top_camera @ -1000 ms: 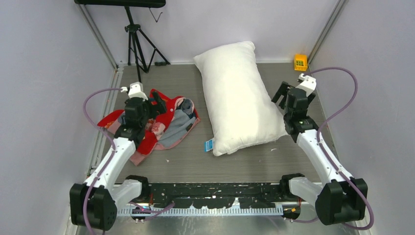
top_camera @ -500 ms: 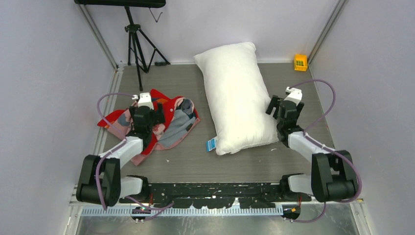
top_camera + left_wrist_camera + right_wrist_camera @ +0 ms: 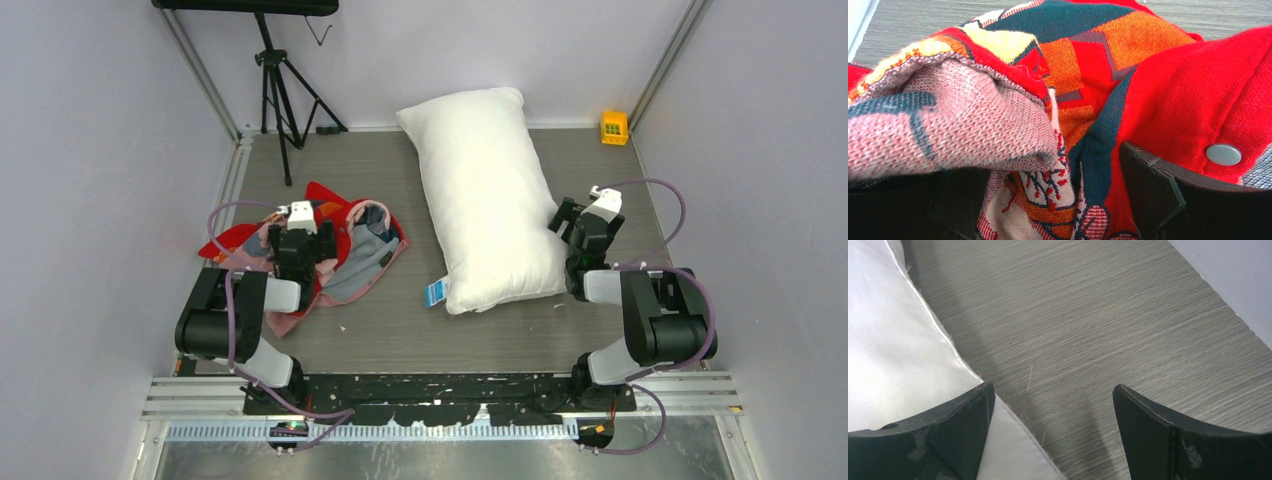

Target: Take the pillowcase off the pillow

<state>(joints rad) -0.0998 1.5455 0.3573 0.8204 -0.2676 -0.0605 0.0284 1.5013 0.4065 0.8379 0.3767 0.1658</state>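
Observation:
The red printed pillowcase (image 3: pixel 352 248) lies crumpled on the table at the left, apart from the pillow. The plump white pillow (image 3: pixel 485 190) lies lengthwise in the middle, its blue tag (image 3: pixel 433 293) at the near end. My left gripper (image 3: pixel 303 243) rests low over the heap, open. In the left wrist view, loose folds of the pillowcase (image 3: pixel 1158 90) bulge between the wide-spread fingers of the left gripper (image 3: pixel 1053 200). My right gripper (image 3: pixel 581 222) is open beside the pillow's right edge. In the right wrist view, the right gripper (image 3: pixel 1052 395) frames bare table, with the pillow (image 3: pixel 893 355) by its left finger.
A black tripod (image 3: pixel 275 80) stands at the back left. A small yellow block (image 3: pixel 613 126) sits in the back right corner. Grey walls close in both sides. Metal rails run along the table's left edge (image 3: pixel 215 260).
Both arms have folded back toward their bases, drawing the grippers lower and nearer. The left gripper stays over the pillowcase, and the right has slid back along the pillow's edge. The pillow's near end has shifted slightly to the right.

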